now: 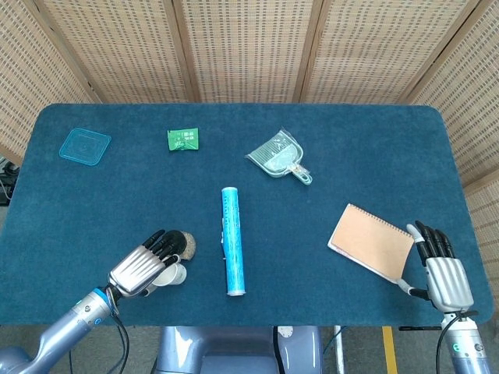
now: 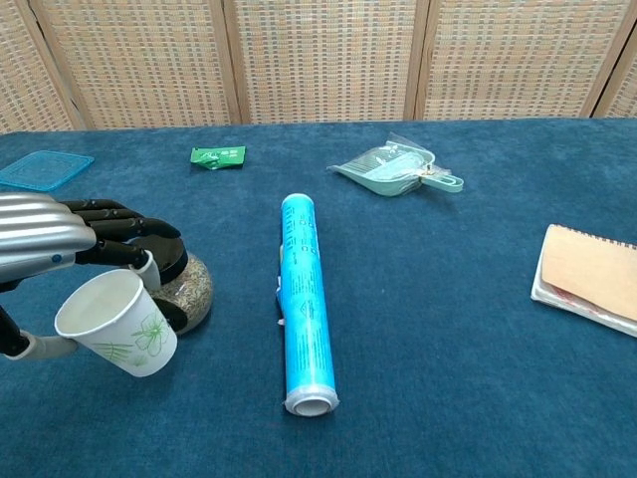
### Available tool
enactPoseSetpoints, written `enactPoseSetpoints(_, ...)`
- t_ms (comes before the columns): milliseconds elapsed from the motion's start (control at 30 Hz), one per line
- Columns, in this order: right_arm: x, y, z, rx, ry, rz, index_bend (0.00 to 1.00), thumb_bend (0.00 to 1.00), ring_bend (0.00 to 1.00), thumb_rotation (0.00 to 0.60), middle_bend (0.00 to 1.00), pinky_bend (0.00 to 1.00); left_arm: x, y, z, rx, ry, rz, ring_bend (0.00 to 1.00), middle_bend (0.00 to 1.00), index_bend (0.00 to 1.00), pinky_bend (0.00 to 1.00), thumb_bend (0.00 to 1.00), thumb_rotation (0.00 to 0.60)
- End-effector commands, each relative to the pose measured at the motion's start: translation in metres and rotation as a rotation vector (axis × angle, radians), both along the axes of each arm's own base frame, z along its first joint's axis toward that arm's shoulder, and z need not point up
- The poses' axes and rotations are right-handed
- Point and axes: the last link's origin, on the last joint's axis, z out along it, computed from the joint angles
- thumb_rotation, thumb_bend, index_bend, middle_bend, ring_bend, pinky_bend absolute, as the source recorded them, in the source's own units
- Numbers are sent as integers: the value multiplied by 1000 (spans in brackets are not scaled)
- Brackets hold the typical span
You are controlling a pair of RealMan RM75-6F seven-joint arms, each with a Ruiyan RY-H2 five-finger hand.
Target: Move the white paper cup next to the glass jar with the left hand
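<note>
The left hand (image 2: 45, 234) has the white paper cup (image 2: 119, 322) clasped, fingers (image 2: 139, 227) arched over its rim, thumb underneath. The cup hangs tilted just in front of the glass jar (image 2: 184, 289). The right hand (image 1: 441, 268) hovers beside the notebook (image 1: 371, 241), fingers straight and empty.
</note>
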Motion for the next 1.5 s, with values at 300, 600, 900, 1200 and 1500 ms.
enactPoseSetpoints(300, 0, 0, 0, 1, 1, 0, 0, 4, 0, 600, 0, 0, 0, -1, -7, -5, 16, -7, 0, 0, 223, 0, 296, 600)
enactPoseSetpoints(600, 0, 0, 0, 0, 0, 1, 0, 4, 0, 600, 0, 0, -1, 2, -6, 5, 29, 2, 0, 0, 212, 0, 295, 600)
enactPoseSetpoints(900, 0, 0, 0, -1, 1, 2, 0, 4, 0, 600, 0, 0, 3, 0, 0, 12, -10, 6, 0, 0, 0, 0, 295, 600)
enactPoseSetpoints(1200, 0, 0, 1, -4, 0, 3, 0, 3, 0, 600, 0, 0, 13, -18, 38, 54, -95, -18, 0, 0, 0, 0, 295, 600)
enactPoseSetpoints(1500, 1, 0, 1, -7, 0, 10, 0, 3, 0, 600, 0, 0, -14, -27, 79, 317, -235, 58, 0, 0, 0, 0, 292, 600)
